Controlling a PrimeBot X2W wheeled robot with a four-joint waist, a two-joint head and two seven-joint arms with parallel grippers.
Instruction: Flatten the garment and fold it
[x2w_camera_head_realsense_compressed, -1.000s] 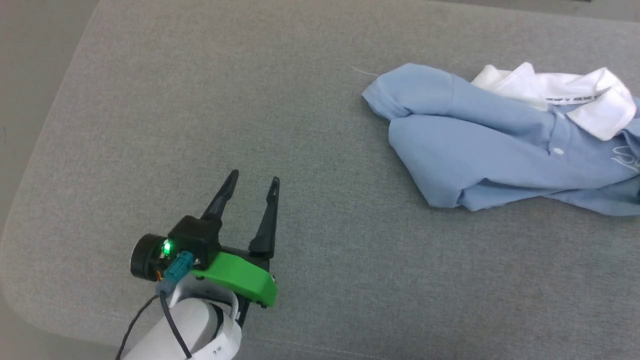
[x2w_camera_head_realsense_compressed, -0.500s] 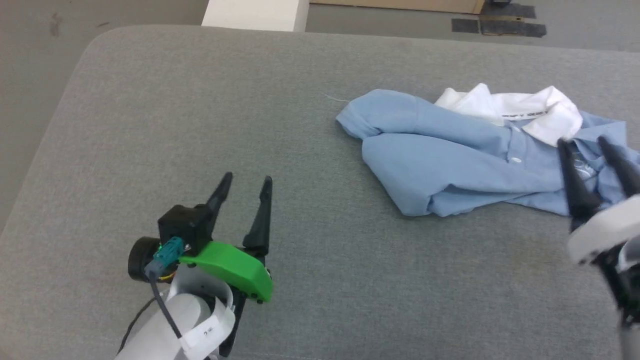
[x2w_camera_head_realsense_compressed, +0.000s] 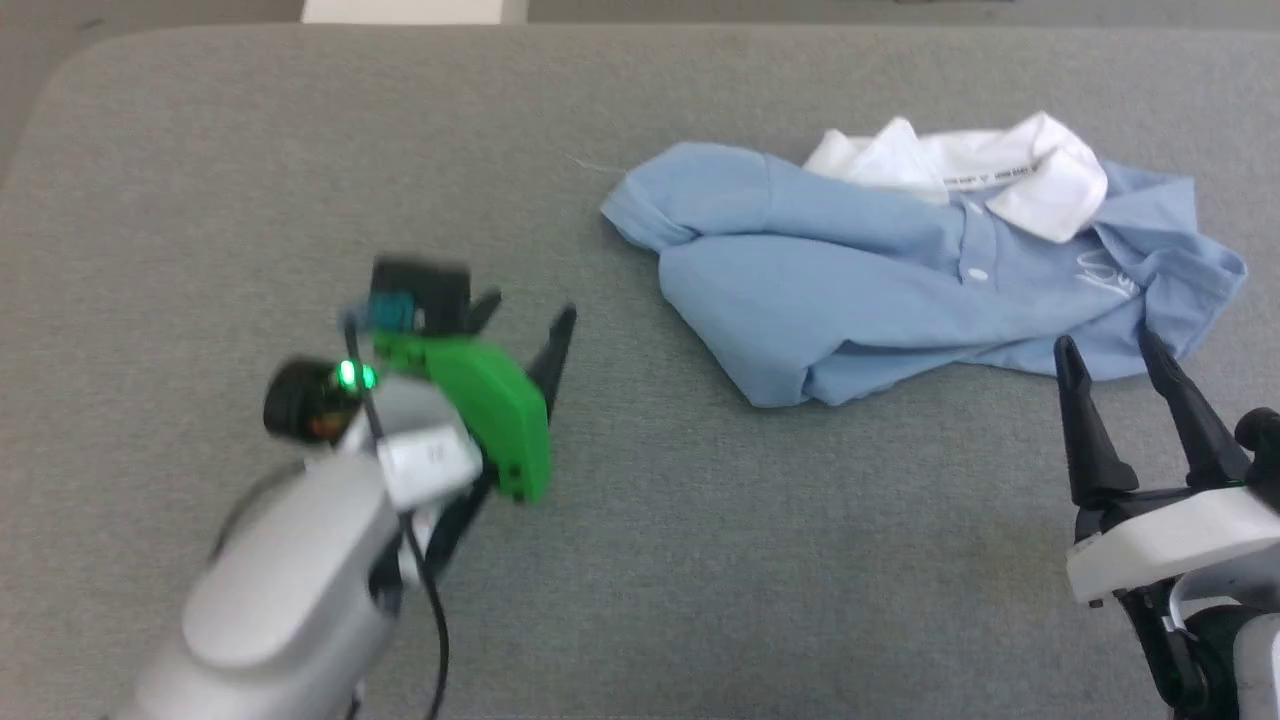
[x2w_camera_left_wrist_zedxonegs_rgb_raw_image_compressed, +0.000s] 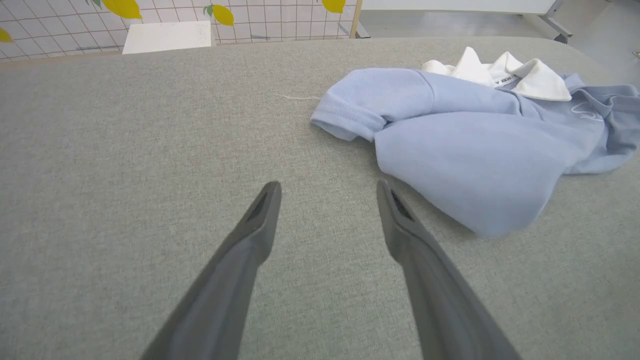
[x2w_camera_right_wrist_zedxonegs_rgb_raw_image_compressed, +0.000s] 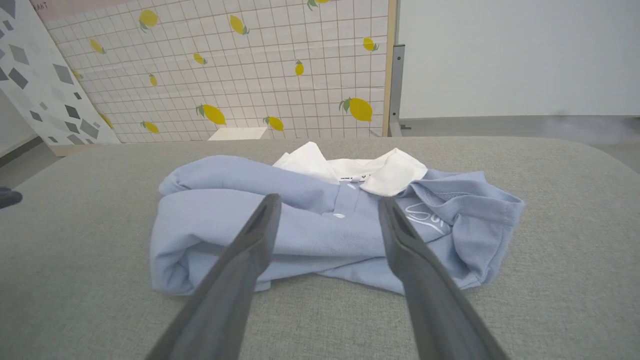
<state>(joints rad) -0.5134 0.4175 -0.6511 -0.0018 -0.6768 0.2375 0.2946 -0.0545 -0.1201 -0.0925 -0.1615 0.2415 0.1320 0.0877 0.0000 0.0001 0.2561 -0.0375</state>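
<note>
Toward the pad's (x2w_camera_head_realsense_compressed: 200, 150) far right edge: garment (x2w_camera_head_realsense_compressed: 900, 290), likely limp and light; my left gripper (x2w_camera_head_realsense_compressed: 528, 308) and right gripper (x2w_camera_head_realsense_compressed: 1103, 340) gape empty; I would pinch the sleeve hem (x2w_camera_head_realsense_compressed: 632, 216)

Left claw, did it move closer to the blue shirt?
Yes. The left claw has moved toward the shirt; the strip of grey surface between them is narrower than a second ago.

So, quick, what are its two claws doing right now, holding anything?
Left gripper: open, holding nothing, beside the shirt.
Right gripper: open, holding nothing, pointing at the shirt.
</note>
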